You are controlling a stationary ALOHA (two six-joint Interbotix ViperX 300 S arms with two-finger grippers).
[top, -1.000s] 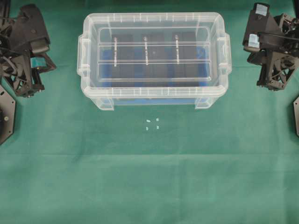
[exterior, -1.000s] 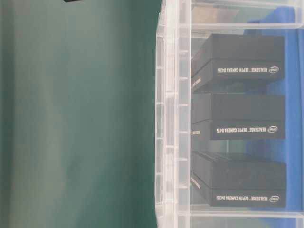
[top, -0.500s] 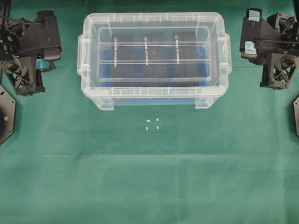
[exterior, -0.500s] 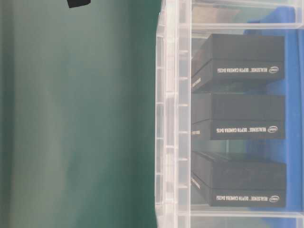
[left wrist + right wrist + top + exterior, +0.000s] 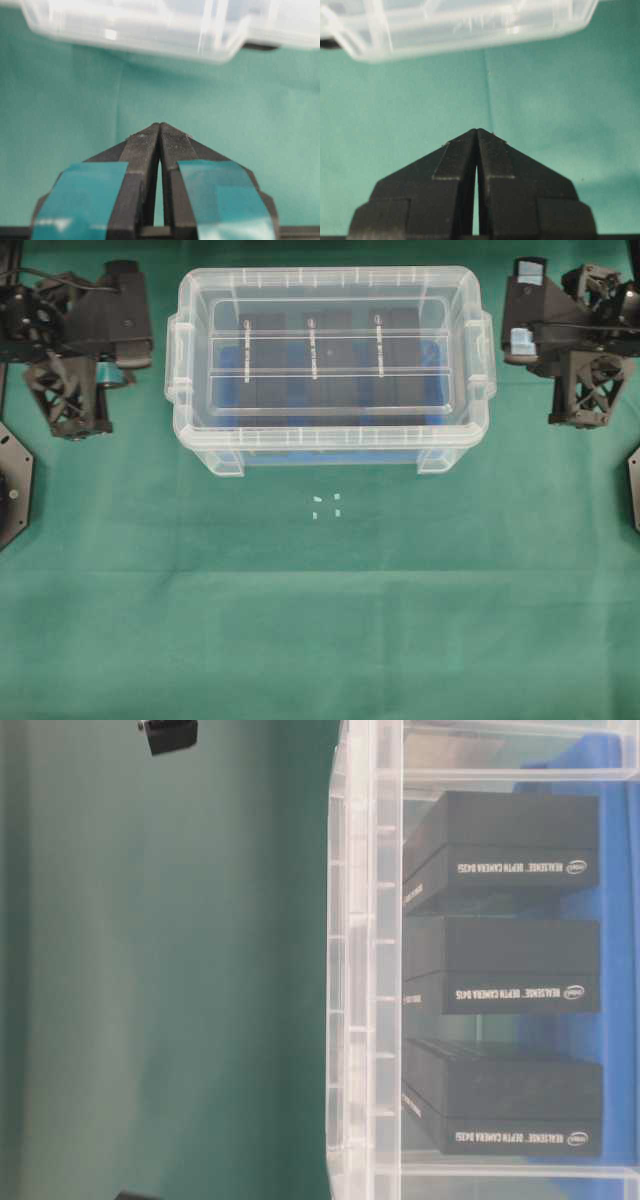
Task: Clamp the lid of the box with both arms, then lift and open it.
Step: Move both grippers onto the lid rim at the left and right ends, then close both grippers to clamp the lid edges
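The lid (image 5: 330,345) sits on the box (image 5: 330,440), its long axis running from one gripper to the other. Left gripper (image 5: 160,131) and right gripper (image 5: 477,134), both clenched and empty, face opposite ends, about equally near.

Even, bright overhead illumination; shadows on the green cloth (image 5: 320,620) are soft and short. Faint glare streaks the lid (image 5: 330,370). In both wrist views the box (image 5: 150,25) is overexposed and out of focus, while the fingertips (image 5: 150,142) are sharp.
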